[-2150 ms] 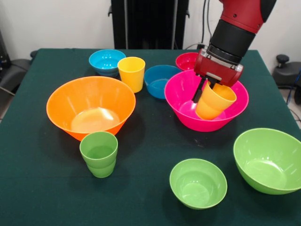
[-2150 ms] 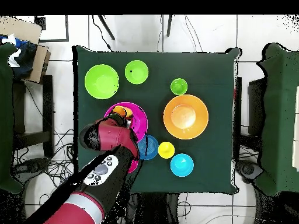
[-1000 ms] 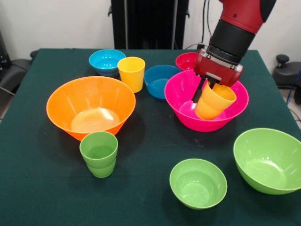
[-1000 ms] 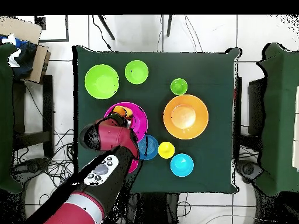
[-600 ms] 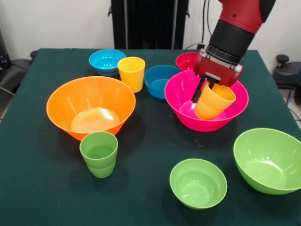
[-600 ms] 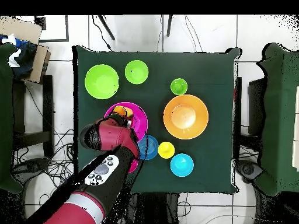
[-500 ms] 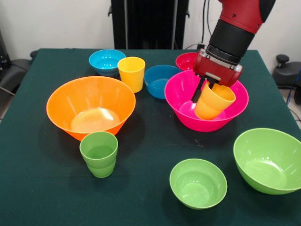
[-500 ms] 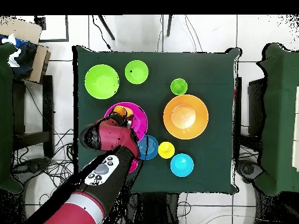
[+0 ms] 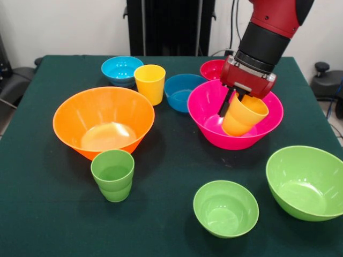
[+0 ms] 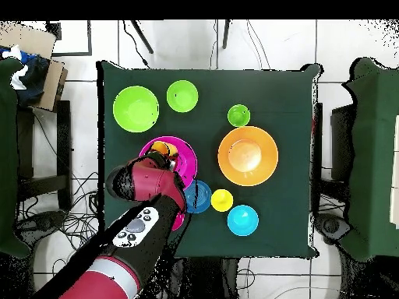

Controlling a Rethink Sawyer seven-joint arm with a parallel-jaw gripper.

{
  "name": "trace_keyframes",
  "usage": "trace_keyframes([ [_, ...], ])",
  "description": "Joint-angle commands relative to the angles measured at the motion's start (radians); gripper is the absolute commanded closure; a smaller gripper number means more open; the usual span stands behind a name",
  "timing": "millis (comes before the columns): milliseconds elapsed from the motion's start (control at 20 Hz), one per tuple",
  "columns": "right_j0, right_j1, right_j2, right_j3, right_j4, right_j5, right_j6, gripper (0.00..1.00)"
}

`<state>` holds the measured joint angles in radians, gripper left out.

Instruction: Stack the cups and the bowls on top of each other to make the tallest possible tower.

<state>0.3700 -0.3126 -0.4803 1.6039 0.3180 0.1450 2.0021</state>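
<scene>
My gripper (image 9: 234, 101) is shut on the orange-yellow cup (image 9: 243, 115), gripping its rim; the cup hangs tilted inside the large hot pink bowl (image 9: 210, 115). In the overhead view the cup (image 10: 160, 147) shows just past my arm, over the pink bowl (image 10: 185, 153). The large orange bowl (image 9: 103, 120) sits at the left with the green cup (image 9: 113, 174) in front of it. The yellow cup (image 9: 150, 83), light blue bowl (image 9: 121, 70), darker blue bowl (image 9: 182, 92) and red-pink bowl (image 9: 212, 69) stand behind. The small lime bowl (image 9: 225, 208) and large lime bowl (image 9: 306, 182) sit at the front right.
The dark green table (image 9: 171, 155) holds everything. A black stand (image 9: 170, 27) rises behind the table's far edge. A box (image 10: 35, 58) lies on a side surface beyond the table in the overhead view.
</scene>
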Motion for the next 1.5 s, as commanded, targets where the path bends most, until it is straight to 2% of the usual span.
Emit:
trace_keyframes([
  [50,-0.025,-0.001,0.098,-0.031,0.01,0.138,0.135,1.0],
  [700,-0.028,-0.002,0.1,-0.033,0.011,0.146,0.134,1.0],
  [750,-0.028,-0.002,0.1,-0.033,0.012,0.146,0.135,0.0],
  [1500,-0.036,-0.017,0.105,-0.022,0.001,0.146,0.124,0.0],
])
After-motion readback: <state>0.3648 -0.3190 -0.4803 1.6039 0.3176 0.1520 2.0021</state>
